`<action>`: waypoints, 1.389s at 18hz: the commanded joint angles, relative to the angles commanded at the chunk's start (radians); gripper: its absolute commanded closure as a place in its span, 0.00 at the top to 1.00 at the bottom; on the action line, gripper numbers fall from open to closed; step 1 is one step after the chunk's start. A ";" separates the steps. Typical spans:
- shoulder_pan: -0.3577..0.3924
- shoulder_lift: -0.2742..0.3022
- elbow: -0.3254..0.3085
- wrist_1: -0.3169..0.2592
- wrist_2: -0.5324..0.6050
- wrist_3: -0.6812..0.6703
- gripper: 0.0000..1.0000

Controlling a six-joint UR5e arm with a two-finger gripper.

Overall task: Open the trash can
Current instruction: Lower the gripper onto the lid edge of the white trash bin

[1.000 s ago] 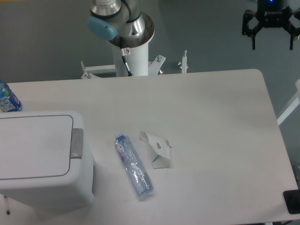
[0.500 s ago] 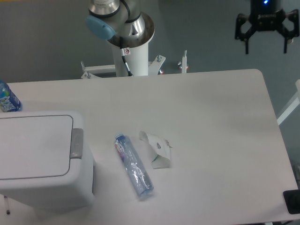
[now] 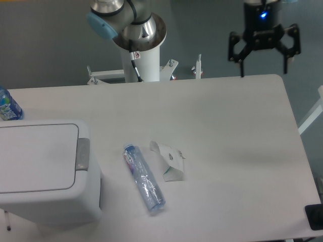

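The big white plastic trash can [image 3: 43, 171] with round corners is sitting at the near left corner of the white table [image 3: 227, 131]. Its flat lid is lying down shut, and the grey push tab [image 3: 83, 154] on its right edge is not being touched by anything.

The black two-finger gripper [image 3: 263, 65] is hanging high over the far right edge of the table, well apart from the can. Its fingers are spread wide and holding nothing.

I think the job is only at the reaching step. Next the arm needs to go across to the left and down, so a finger is pressing on the grey tab.

A clear plastic bottle [image 3: 144, 177] is lying beside the can, with a small white folded carton [image 3: 169, 161] just beside it.
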 joint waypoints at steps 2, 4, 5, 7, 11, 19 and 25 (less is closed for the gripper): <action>-0.051 -0.014 0.005 0.019 -0.002 -0.089 1.00; -0.104 -0.025 0.008 0.020 -0.002 -0.236 1.00; -0.127 -0.032 0.012 0.025 -0.003 -0.302 1.00; -0.182 -0.043 0.018 0.028 -0.011 -0.387 1.00; -0.245 -0.077 0.029 0.029 -0.021 -0.554 1.00; -0.330 -0.149 0.077 0.029 -0.146 -0.762 1.00; -0.350 -0.160 0.060 0.029 -0.248 -0.830 1.00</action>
